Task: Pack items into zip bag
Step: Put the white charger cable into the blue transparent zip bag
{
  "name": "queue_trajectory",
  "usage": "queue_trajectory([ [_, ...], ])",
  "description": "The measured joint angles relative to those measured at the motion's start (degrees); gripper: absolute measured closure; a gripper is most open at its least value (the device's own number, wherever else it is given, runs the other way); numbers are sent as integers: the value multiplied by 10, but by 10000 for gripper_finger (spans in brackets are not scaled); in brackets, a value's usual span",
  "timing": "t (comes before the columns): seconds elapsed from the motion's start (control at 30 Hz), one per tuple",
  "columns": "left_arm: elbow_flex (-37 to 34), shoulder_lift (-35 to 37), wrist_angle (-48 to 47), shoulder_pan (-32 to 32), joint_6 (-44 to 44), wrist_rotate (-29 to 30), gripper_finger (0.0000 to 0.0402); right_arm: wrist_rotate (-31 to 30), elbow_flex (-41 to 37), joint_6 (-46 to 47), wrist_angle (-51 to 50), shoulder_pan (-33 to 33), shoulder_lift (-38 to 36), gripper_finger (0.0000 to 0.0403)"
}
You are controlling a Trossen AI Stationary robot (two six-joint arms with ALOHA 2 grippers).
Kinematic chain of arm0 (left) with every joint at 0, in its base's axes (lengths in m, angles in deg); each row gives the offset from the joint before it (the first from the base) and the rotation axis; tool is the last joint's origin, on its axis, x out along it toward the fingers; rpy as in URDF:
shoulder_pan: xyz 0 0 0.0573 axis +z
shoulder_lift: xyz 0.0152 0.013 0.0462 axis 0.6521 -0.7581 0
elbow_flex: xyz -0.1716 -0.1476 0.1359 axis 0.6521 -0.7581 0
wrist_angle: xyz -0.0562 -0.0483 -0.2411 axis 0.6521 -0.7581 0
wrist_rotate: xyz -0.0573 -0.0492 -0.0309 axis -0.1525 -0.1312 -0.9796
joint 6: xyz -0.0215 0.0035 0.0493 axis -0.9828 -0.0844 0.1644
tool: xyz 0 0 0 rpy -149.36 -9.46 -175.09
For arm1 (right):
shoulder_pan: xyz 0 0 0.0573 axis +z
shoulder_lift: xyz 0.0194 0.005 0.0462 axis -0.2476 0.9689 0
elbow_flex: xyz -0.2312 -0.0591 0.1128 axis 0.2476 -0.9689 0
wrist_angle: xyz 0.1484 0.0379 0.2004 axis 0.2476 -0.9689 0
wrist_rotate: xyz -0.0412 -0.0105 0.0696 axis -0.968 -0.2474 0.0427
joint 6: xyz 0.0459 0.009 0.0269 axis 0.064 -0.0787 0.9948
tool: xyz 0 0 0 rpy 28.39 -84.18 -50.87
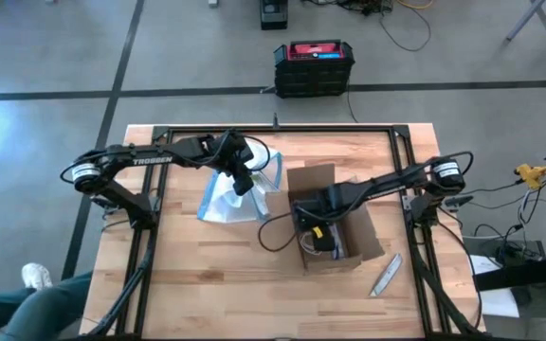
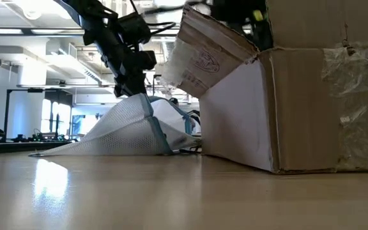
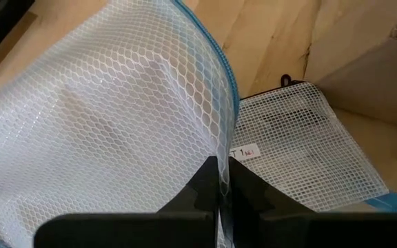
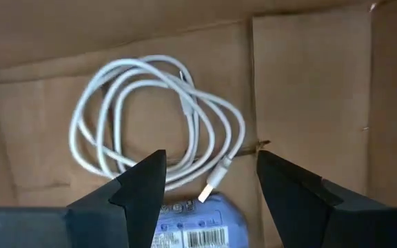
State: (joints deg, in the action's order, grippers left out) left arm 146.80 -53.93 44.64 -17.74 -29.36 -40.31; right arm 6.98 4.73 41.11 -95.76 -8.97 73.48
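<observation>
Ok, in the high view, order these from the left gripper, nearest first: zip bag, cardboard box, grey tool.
1. Zip bag: pinched in the left gripper.
2. Cardboard box: mid-table, to its right.
3. Grey tool: beyond the box, near the front right.

Overhead, table-level, two wrist close-ups

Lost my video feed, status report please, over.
Left gripper shut on zip bag edge, holding it up. Right gripper open inside cardboard box, above coiled white cable. Nothing blocking.
</observation>
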Motion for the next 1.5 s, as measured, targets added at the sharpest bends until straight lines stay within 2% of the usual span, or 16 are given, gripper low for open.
queue_trajectory([
  [0.27,0,0,3,0,0,0,401,-1,-77,37,97,1,19,190],
  [0.4,0,0,6,0,0,0,401,-1,-81,49,114,1,38,192],
  [0.5,0,0,7,0,-1,0,401,-11,-83,59,116,3,51,207],
  [0.63,0,0,7,0,-9,0,401,-39,-77,63,110,3,57,267],
  [0.77,0,0,7,0,-11,0,401,-42,-57,63,95,3,54,365],
  [0.83,0,2,5,0,-11,0,401,-38,-38,50,72,3,57,387],
  [0.97,0,6,-4,0,-11,1,401,-36,17,36,0,2,57,379],
  [1.1,0,14,-10,0,-11,0,401,-40,67,4,-51,3,41,394],
  [1.5,1,74,-80,0,9,-4,401,-180,194,-72,-82,-20,6,394],
])
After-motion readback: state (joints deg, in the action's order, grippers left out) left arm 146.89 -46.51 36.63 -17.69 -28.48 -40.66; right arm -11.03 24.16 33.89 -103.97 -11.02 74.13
